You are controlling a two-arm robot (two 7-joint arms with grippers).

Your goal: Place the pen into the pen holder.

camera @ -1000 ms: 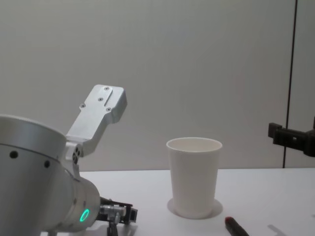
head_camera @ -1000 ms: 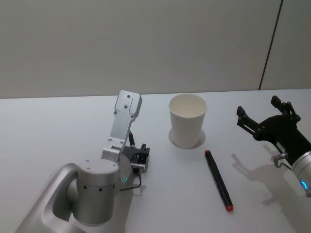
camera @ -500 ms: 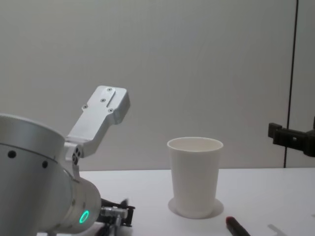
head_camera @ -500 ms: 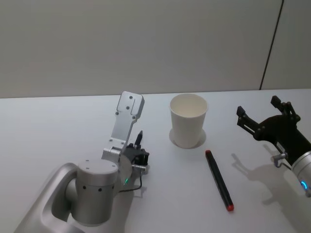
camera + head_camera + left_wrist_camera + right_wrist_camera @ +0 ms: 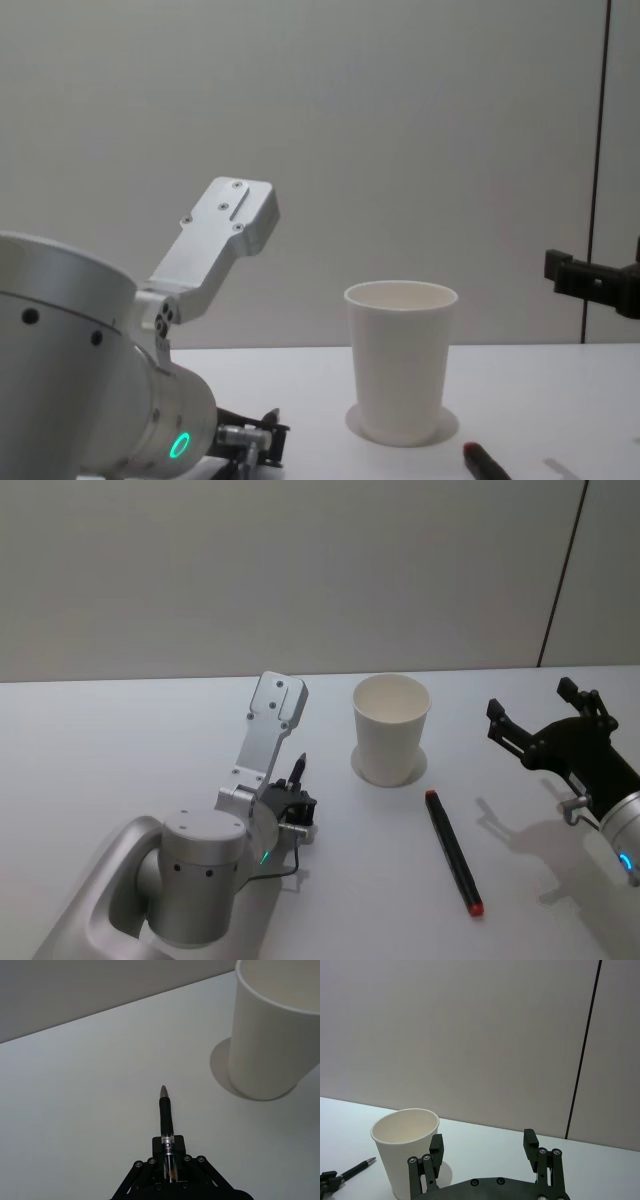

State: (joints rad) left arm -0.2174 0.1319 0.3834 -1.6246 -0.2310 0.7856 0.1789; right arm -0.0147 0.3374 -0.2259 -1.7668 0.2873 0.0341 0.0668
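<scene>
Your left gripper (image 5: 167,1149), jaws clamped on the pen (image 5: 165,1115), sits near the pen holder (image 5: 272,1045); your right gripper (image 5: 483,1142) hangs wide open, empty.

Left wrist view: pen holder (image 5: 270,1050) cut off at 1–2 o'clock; held pen (image 5: 165,1120) rear hidden in left gripper (image 5: 167,1146). Chest view: red-tipped pen (image 5: 484,464) cut off by btm edge, approx. 5 o'clock.
</scene>
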